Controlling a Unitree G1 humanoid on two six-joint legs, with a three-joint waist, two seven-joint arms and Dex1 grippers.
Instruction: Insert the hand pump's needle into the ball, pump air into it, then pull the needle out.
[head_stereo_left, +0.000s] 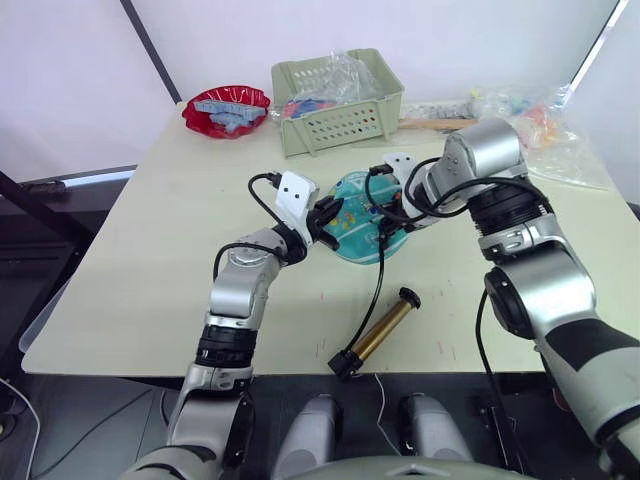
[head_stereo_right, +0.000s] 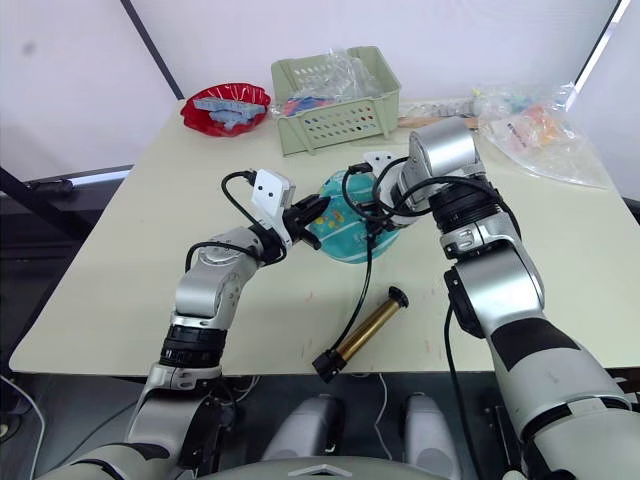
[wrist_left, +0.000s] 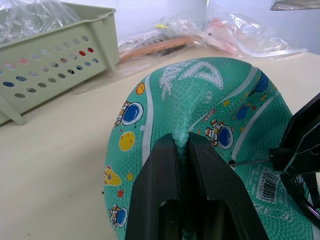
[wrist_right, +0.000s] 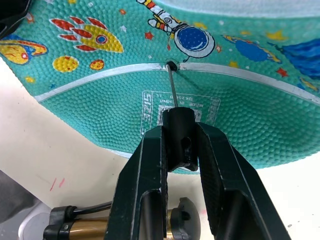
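Observation:
The ball (head_stereo_left: 352, 232), teal and flattened, is held up above the table's middle. My left gripper (wrist_left: 181, 142) is shut on a pinched fold of the ball's edge on its left side. On the ball's right side, my right gripper (wrist_right: 179, 125) is shut on the black fitting of the needle (wrist_right: 173, 87). The needle's tip touches the ball's small valve hole (wrist_right: 171, 65), and most of its length is outside. The hand pump (head_stereo_left: 380, 330) lies on the table in front of the ball, gold barrel flat. Its black hose (head_stereo_left: 378, 275) runs up to my right gripper.
A green basket (head_stereo_left: 340, 125) with plastic bags stands behind the ball. A red bowl (head_stereo_left: 250, 97) sits at the back left. Clear plastic bags (head_stereo_left: 540, 130) lie at the back right. The table's front edge (head_stereo_left: 280, 372) is just beyond the pump's foot.

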